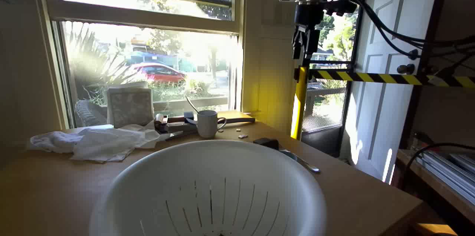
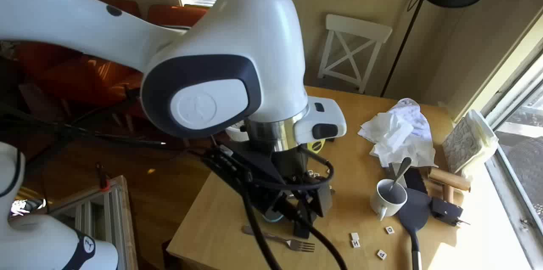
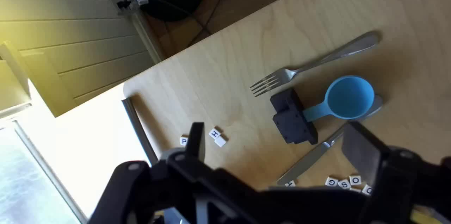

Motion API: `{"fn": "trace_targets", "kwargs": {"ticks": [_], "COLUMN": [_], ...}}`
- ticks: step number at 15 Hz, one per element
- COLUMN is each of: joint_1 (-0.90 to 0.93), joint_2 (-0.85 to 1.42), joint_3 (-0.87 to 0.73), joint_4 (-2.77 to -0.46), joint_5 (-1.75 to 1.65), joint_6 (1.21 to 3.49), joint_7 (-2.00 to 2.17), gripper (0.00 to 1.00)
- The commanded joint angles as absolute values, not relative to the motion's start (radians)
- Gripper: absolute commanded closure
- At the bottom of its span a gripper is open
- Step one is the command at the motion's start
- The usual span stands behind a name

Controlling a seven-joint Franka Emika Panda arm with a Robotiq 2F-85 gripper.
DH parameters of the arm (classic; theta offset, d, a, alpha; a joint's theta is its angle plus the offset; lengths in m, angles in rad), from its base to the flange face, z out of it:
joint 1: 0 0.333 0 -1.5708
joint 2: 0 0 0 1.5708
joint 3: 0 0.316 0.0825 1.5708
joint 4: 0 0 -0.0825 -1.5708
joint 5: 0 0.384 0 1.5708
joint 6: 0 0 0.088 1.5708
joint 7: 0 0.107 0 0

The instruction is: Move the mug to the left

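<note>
Lower right in an exterior view, the mug point(image 2: 385, 200) stands upright — low in the wrist view, the claw point(image 3: 276, 132) gapes wide.

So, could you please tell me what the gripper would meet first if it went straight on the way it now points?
Pointing down, the gripper would probably meet the black block first, which shows between its fingers in the wrist view; depth is unclear, so it might reach the tabletop instead.

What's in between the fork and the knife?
In the wrist view, a black block lies there, plus a blue scoop that partly covers the knife.
</note>
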State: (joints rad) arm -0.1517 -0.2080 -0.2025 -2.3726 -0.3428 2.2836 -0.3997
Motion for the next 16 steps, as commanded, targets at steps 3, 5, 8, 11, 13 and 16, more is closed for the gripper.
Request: {"fn": "trace_targets", "kwargs": {"ticks": [3,5,8,11,13,16], "joint_1": [-0.155,-0.155,-0.128,-0.103,-0.106,-0.147], "joint_2": [-0.208,-0.208,-0.099,-0.011,0.07,0.208], "joint_3": [-0.198,-0.198,-0.209,-0.202,-0.185,-0.163], "joint_4": [-2.372,-2.372,-2.305,-2.252,-2.199,-2.08], "joint_5": [-0.341,-0.341,-0.212,-0.04,0.023,0.104], "joint_6": [2.282,2.282,2.321,2.387,2.46,2.514], "joint_7": [-0.401,-0.401,-0.421,-0.509,-0.544,-0.617], "gripper": [0.0,0.0,0.0,0.0,0.0,0.0]}}
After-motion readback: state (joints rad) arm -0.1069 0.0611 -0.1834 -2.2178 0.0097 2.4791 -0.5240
